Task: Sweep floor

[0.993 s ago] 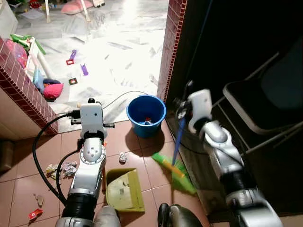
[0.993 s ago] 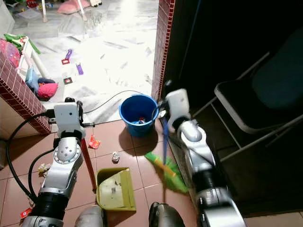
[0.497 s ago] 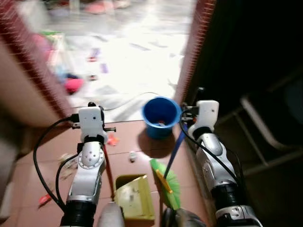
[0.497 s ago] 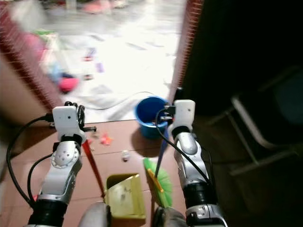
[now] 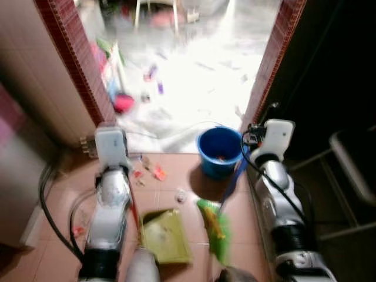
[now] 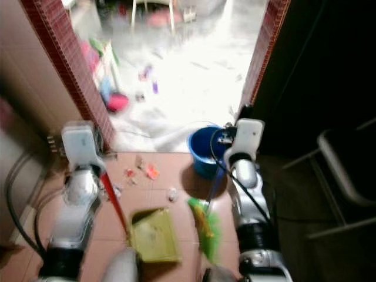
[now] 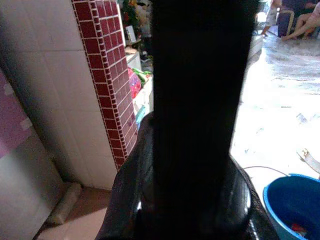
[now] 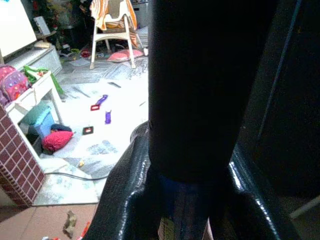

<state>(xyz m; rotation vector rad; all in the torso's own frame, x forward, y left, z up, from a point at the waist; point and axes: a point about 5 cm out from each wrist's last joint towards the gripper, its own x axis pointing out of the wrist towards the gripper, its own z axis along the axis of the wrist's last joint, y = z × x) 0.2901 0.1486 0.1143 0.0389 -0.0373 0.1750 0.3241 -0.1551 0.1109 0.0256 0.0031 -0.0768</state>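
Note:
A yellow-green dustpan [image 5: 164, 236] lies on the brown tiles between my arms. Its red handle [image 6: 114, 202] rises to my left gripper [image 6: 101, 171], which is shut on it. The green broom head [image 5: 215, 230] rests on the tiles just right of the dustpan. The broom's blue handle [image 5: 232, 183] runs up to my right gripper [image 5: 245, 160], shut on it. Ahead of the dustpan lie a small white crumpled paper [image 5: 181, 195] and orange scraps [image 5: 156, 172]. Both eye views are blurred.
A blue bucket [image 5: 218, 151] stands at the doorway by my right wrist. Red-brick edged walls [image 5: 79, 64] flank the opening. Toys [image 8: 99, 103] and a white chair [image 8: 113, 30] are on the bright floor beyond. A folding chair [image 5: 352, 170] stands in the dark at right.
The whole view has swung and blurred, so the camera moved; the left wall now shows larger. Both grippers keep their holds, and the broom head stays beside the dustpan.

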